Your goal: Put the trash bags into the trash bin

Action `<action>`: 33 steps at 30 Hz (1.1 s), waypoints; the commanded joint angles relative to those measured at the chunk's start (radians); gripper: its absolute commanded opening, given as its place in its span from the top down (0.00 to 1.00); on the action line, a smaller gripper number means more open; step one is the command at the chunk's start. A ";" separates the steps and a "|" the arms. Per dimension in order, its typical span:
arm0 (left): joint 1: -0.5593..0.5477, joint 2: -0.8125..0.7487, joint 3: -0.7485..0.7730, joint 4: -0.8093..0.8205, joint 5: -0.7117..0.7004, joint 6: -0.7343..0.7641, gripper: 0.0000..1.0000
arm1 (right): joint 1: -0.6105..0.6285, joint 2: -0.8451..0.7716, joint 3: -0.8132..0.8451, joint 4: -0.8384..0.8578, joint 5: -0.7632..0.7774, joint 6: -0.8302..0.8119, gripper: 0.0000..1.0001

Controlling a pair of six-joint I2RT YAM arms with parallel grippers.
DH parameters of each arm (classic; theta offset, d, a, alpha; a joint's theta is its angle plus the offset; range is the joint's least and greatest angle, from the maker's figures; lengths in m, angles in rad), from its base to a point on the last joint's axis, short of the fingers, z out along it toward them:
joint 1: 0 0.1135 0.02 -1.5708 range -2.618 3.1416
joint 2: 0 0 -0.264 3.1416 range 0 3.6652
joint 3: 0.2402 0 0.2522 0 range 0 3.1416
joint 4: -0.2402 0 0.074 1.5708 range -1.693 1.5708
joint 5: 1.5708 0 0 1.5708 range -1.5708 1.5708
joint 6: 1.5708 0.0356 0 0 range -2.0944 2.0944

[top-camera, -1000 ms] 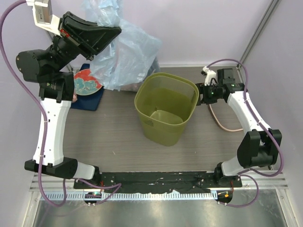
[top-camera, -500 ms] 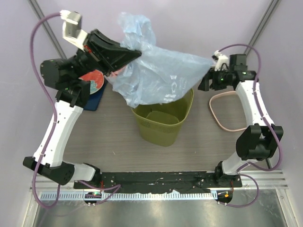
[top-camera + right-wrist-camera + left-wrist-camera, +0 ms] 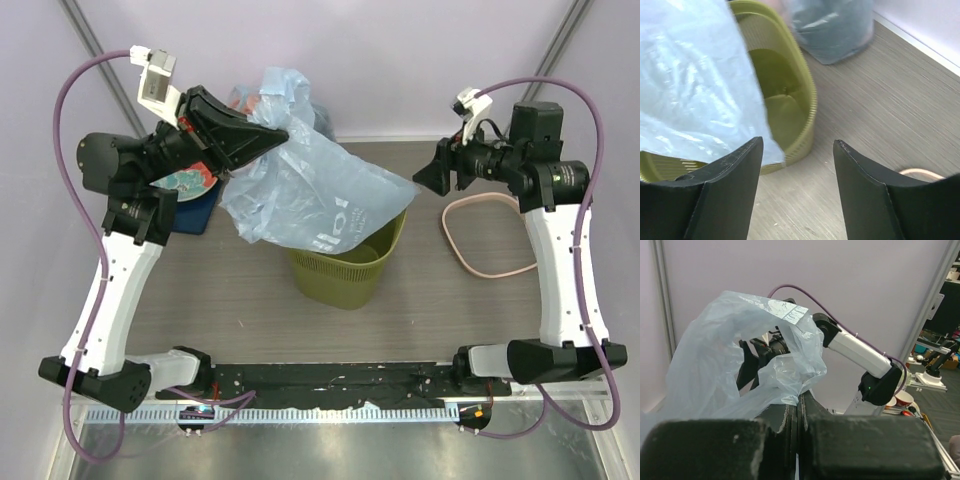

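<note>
Hanging from the left gripper, the light-blue trash bag droops over the trash bin, its lower folds covering the bin's far rim; the left jaws are pressed together on a pinch of the plastic, as the left wrist view shows; the right gripper hovers just right of the bag, spread wide and holding nothing; a pinkish ring lies on the table right of the bin; a darker blue bag sits behind the bin.
</note>
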 commanded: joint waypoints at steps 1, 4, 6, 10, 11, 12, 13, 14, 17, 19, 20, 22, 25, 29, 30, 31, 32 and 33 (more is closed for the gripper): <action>0.011 -0.005 0.048 -0.030 0.031 0.027 1.00 | 0.096 -0.031 0.020 -0.019 -0.036 -0.008 0.38; 0.011 -0.006 0.028 -0.031 0.034 0.027 1.00 | 0.184 -0.037 -0.018 0.016 0.004 0.019 0.47; 0.011 0.001 0.029 -0.034 0.033 0.026 1.00 | 0.227 -0.026 -0.035 0.036 0.037 0.019 0.53; 0.011 0.020 0.043 -0.030 0.025 0.017 1.00 | 0.325 0.027 -0.053 0.074 0.060 0.030 0.69; 0.011 0.024 0.045 -0.028 0.023 0.015 1.00 | 0.339 0.038 -0.056 0.082 0.067 0.030 0.73; 0.011 0.026 0.046 -0.025 0.019 0.012 1.00 | 0.353 0.048 -0.061 0.111 0.077 0.035 0.74; 0.011 0.032 0.045 -0.024 0.017 0.010 1.00 | 0.374 0.064 -0.069 0.125 0.088 0.041 0.74; 0.011 0.034 0.043 -0.024 0.013 0.009 1.00 | 0.388 0.074 -0.075 0.146 0.099 0.053 0.74; 0.010 0.044 0.025 -0.034 -0.001 0.010 1.00 | 0.420 0.119 -0.075 0.225 0.138 0.093 0.75; 0.008 0.050 0.002 -0.068 -0.009 0.023 1.00 | 0.423 0.147 -0.066 0.236 0.155 0.101 0.75; 0.008 0.055 -0.009 -0.083 -0.021 0.041 1.00 | 0.423 0.161 -0.061 0.225 0.177 0.085 0.75; -0.004 0.054 -0.049 -0.112 -0.024 0.066 1.00 | 0.422 0.155 -0.047 0.181 0.197 0.068 0.68; -0.051 0.054 -0.090 -0.171 -0.045 0.147 1.00 | 0.396 0.100 -0.026 0.131 0.235 0.065 0.48; -0.119 0.072 -0.121 -0.194 -0.084 0.211 1.00 | 0.321 0.026 0.019 0.082 0.231 0.119 0.25; -0.139 0.090 -0.122 -0.200 -0.096 0.230 1.00 | 0.301 0.008 0.034 0.050 0.237 0.131 0.24; -0.149 0.099 -0.122 -0.206 -0.120 0.237 1.00 | 0.291 -0.001 0.064 0.038 0.246 0.143 0.22; -0.159 0.109 -0.122 -0.221 -0.136 0.248 1.00 | 0.282 -0.012 0.077 0.029 0.254 0.154 0.21; -0.175 0.118 -0.119 -0.235 -0.150 0.276 1.00 | 0.275 -0.018 0.089 0.012 0.254 0.182 0.22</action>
